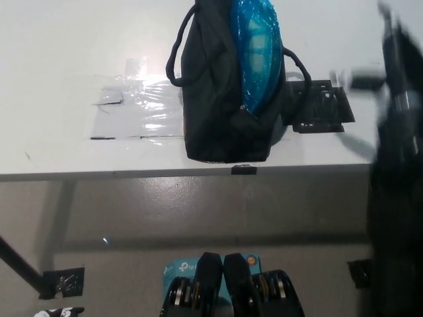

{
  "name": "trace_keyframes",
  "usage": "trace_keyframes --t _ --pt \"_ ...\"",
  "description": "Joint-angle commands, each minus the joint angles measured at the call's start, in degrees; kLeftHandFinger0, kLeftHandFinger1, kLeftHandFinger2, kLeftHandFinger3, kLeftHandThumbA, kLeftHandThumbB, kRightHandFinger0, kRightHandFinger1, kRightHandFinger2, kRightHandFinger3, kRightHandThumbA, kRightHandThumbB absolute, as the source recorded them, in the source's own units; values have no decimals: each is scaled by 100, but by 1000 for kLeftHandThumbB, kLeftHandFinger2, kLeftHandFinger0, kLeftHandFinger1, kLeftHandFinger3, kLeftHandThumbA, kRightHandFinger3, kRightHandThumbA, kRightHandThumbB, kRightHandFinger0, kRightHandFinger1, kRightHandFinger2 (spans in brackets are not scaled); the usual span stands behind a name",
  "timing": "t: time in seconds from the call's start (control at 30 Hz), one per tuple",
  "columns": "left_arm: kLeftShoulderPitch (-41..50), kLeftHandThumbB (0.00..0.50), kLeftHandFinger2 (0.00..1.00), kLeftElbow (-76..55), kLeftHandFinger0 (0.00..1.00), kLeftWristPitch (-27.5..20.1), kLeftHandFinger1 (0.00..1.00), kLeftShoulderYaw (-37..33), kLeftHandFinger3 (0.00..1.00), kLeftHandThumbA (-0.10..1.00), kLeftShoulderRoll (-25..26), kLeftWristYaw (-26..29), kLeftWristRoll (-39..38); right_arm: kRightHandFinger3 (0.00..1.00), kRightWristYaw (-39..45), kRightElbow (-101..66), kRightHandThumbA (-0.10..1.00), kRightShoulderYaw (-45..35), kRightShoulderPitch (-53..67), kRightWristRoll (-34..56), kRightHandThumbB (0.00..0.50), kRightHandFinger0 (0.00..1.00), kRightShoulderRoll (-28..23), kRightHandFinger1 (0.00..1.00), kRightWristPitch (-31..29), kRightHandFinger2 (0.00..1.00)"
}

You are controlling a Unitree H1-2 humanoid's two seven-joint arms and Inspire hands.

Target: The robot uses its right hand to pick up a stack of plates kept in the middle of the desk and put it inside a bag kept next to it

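The black right arm [396,165] is smearing into motion blur along the picture's right edge, so its hand's state is not showing. The white left hand [56,311] is peeking in at the bottom left, mostly cut off. The black bag [221,112] is hiding most of the blue plates [256,49], and the top edge is cutting both off
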Motion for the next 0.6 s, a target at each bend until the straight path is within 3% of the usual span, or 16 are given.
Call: trace_keyframes --t 0.0,0.03,0.07,0.1,0.2,0.27,0.3,0.43,0.53,0.57 --pt "87 0 753 -159 622 -171 688 72 800 -100 233 -124 20 982 -841 -2307 831 -58 2505 3164 71 778 -119 911 -2446 980" --pt "87 0 752 -152 620 -182 687 76 798 -100 229 -120 15 967 -888 -2272 800 -79 2635 3260 66 823 -122 917 -2557 964" --pt "93 0 754 -149 624 -170 688 106 796 -100 209 -112 -26 957 -925 -2178 788 -185 2997 3559 104 806 -26 887 -2705 953" --pt "85 1 751 -138 625 -121 686 136 791 -100 183 -97 -59 1000 -856 -1913 762 -326 3539 4039 96 822 117 913 -2910 982" --pt "84 0 764 -154 628 -61 688 170 790 -100 147 -79 -97 1000 -1037 -1447 789 -335 3977 4193 108 874 93 919 -3388 941" --pt "90 0 758 -136 608 -149 675 172 787 -100 138 -49 -78 1000 -1350 -826 823 -387 4312 4214 127 1000 94 983 -3964 927" --pt "89 0 758 -136 605 -154 673 173 786 -100 126 -32 -66 1000 -1488 -545 818 -448 4372 4264 145 1000 115 978 -4183 915" --pt "99 0 753 -153 608 -168 675 197 794 -100 120 -32 -91 1000 -1970 464 695 -709 4551 4421 129 989 155 963 -4995 911" --pt "63 0 748 -111 587 -220 663 200 789 -100 150 -15 -52 1000 -2458 823 690 -593 4553 4270 123 975 -52 942 -5194 892" --pt "70 0 778 -109 594 -271 675 223 791 -100 137 -40 -127 1000 -2751 1198 736 -502 4585 4221 154 932 -238 909 -5194 892"
